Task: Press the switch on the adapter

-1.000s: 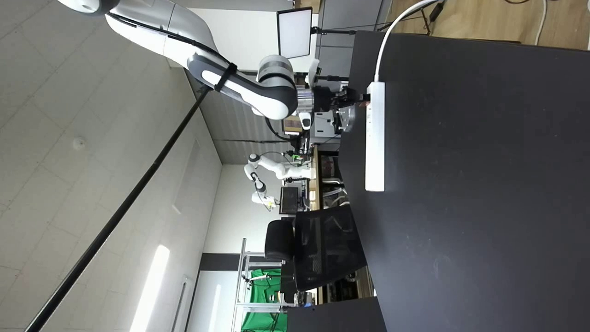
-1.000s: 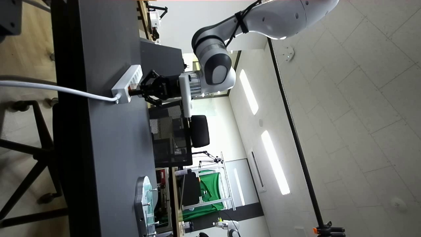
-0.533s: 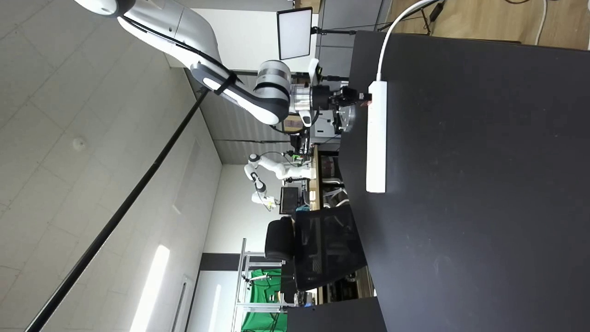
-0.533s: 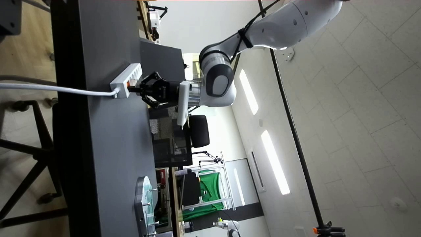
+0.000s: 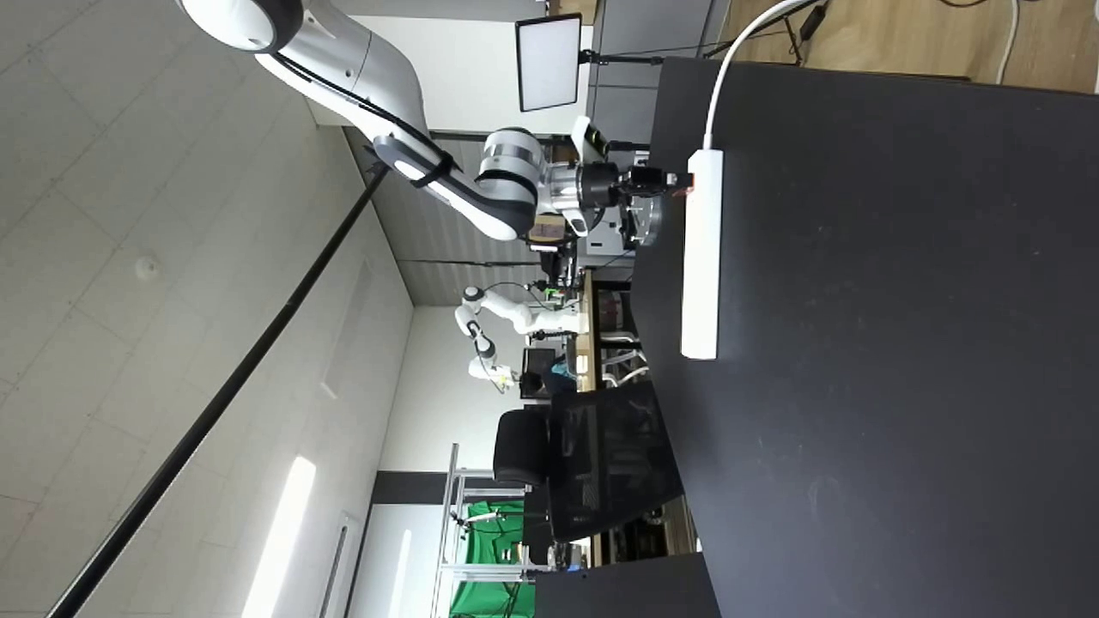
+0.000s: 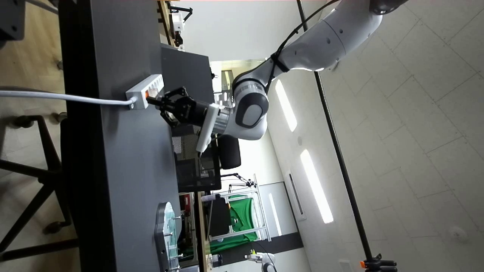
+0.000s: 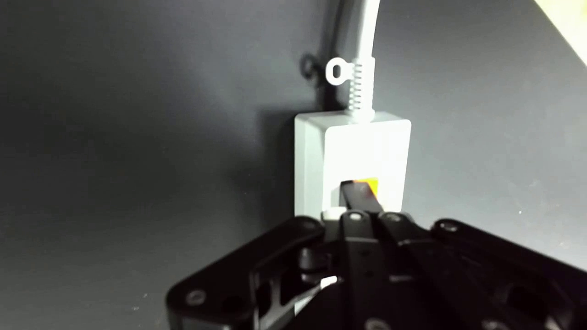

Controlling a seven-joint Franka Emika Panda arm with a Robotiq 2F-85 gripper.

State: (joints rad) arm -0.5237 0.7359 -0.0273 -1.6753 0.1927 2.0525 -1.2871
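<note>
The adapter is a long white power strip (image 5: pixel 702 275) lying on the dark table, with a cable at one end; it also shows in the exterior view (image 6: pixel 139 90) and the wrist view (image 7: pixel 367 153). Its orange switch (image 7: pixel 375 184) sits near the cable end and shows in an exterior view (image 6: pixel 147 93). My gripper (image 7: pixel 360 194) is shut and empty, its fingertips together over the switch and partly covering it. In both exterior views the gripper (image 5: pixel 685 182) (image 6: pixel 150 100) points at the strip, tips at the switch. I cannot tell whether the switch is pushed in.
The white cable (image 6: pixel 75 97) runs from the strip over the table edge. A round plate with upright pegs (image 6: pixel 168 238) stands farther along the table (image 6: pixel 140 170). A black office chair (image 5: pixel 610 463) stands beyond the table.
The arm has shifted and the gripper has tilted, its tips staying near the switch. The strip has shifted slightly. More of the orange switch shows in an exterior view.
</note>
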